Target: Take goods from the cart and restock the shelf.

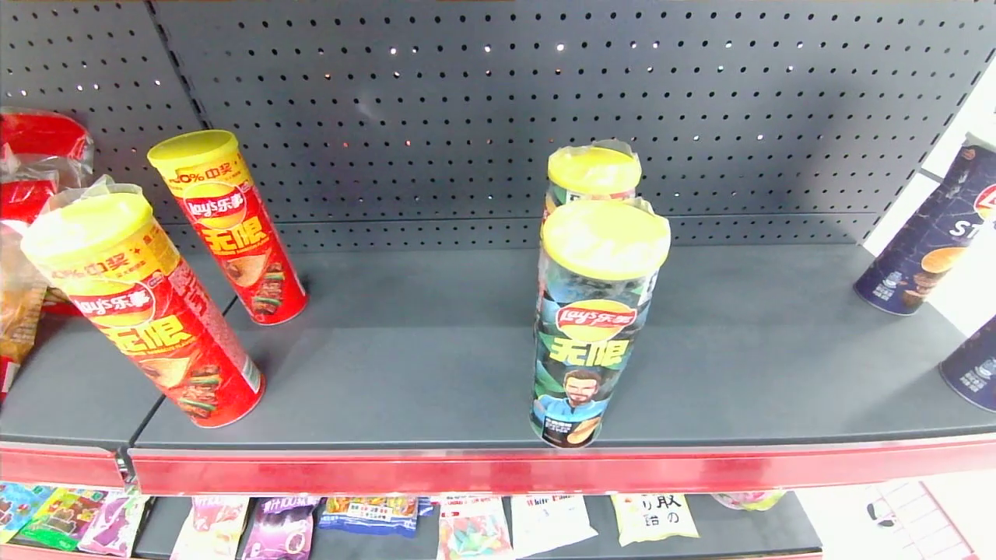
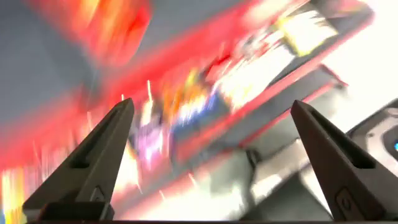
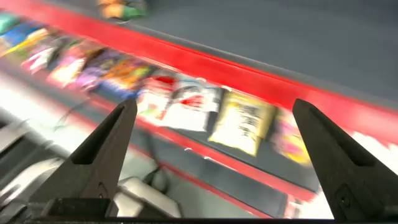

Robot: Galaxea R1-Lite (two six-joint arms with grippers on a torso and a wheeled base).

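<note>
Left gripper (image 2: 212, 104) and right gripper (image 3: 214, 102) are open, empty. The green chip can (image 1: 595, 319) seems light, stiff, slippery; grasp around its middle.

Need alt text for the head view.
Grey pegboard shelf holding chip cans: two red cans at the left, two green cans front-to-back in the middle, two dark blue cans at the right edge. Snack packets lie on the lower shelf.

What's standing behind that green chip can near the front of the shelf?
A second can with a yellow lid stands directly behind the green can. Its body is mostly covered, so its design cannot be told.
</note>
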